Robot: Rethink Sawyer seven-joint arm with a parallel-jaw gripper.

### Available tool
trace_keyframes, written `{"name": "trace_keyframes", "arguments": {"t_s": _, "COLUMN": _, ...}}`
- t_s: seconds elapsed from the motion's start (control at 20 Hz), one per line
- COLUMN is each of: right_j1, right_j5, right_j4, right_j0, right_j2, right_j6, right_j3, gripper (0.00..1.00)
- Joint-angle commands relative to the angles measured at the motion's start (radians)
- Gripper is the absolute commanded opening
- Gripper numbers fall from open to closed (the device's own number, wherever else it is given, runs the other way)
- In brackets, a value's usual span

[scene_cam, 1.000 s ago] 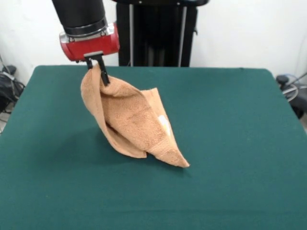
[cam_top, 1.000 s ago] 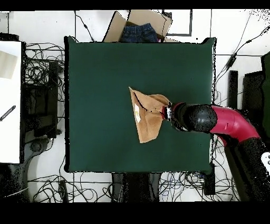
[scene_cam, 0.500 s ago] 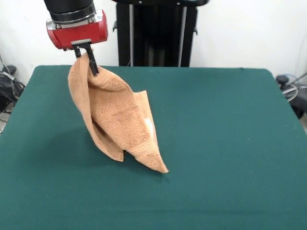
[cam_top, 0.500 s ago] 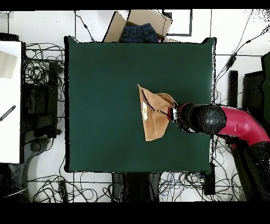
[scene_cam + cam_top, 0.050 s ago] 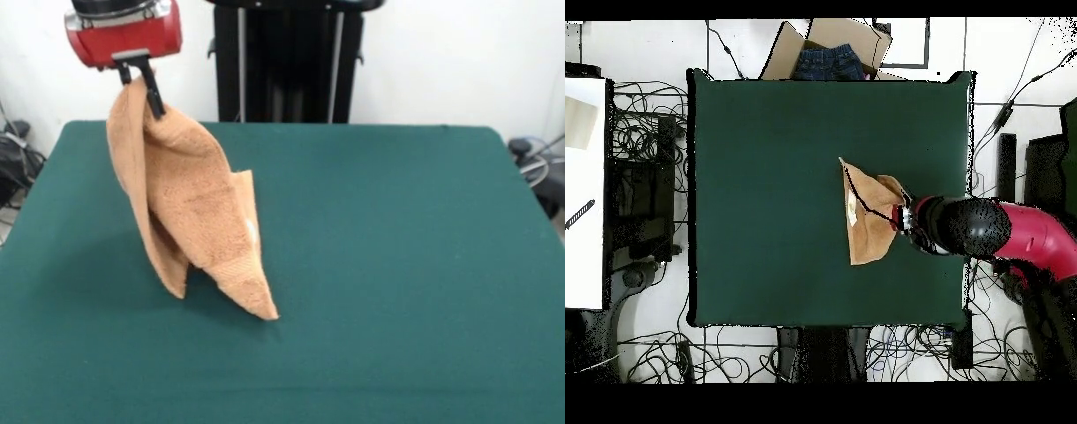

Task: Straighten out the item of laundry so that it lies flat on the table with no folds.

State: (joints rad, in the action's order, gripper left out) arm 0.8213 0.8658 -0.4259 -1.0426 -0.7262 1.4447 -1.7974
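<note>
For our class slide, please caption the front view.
Gripper shut on a hanging orange towel, its lower corner touching the green table.

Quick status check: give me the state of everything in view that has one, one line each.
Gripper: shut on the towel's top edge, raised above the table.
Towel: hanging folded from the gripper, lower corners touching the table, not flat.
Table: bearing only the towel's lower end.
Cardboard box beyond the table: open, with denim inside.
</note>
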Motion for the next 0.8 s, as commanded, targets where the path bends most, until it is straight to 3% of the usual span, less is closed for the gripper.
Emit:
{"name": "trace_keyframes", "arguments": {"t_s": 0.05, "right_j1": 0.12, "right_j5": 0.173, "right_j4": 0.053, "right_j0": -0.01, "right_j2": -0.085, "right_j6": -0.203, "right_j3": 0.007, "gripper": 0.0}}
{"name": "trace_keyframes", "arguments": {"t_s": 0.25, "right_j1": 0.172, "right_j5": 0.267, "right_j4": 0.072, "right_j0": -0.011, "right_j2": -0.095, "right_j6": -0.21, "right_j3": 0.033, "gripper": 0.0}}
{"name": "trace_keyframes", "arguments": {"t_s": 0.8, "right_j1": 0.231, "right_j5": 0.33, "right_j4": 0.093, "right_j0": -0.008, "right_j2": -0.109, "right_j6": -0.19, "right_j3": 0.042, "gripper": 0.0}}
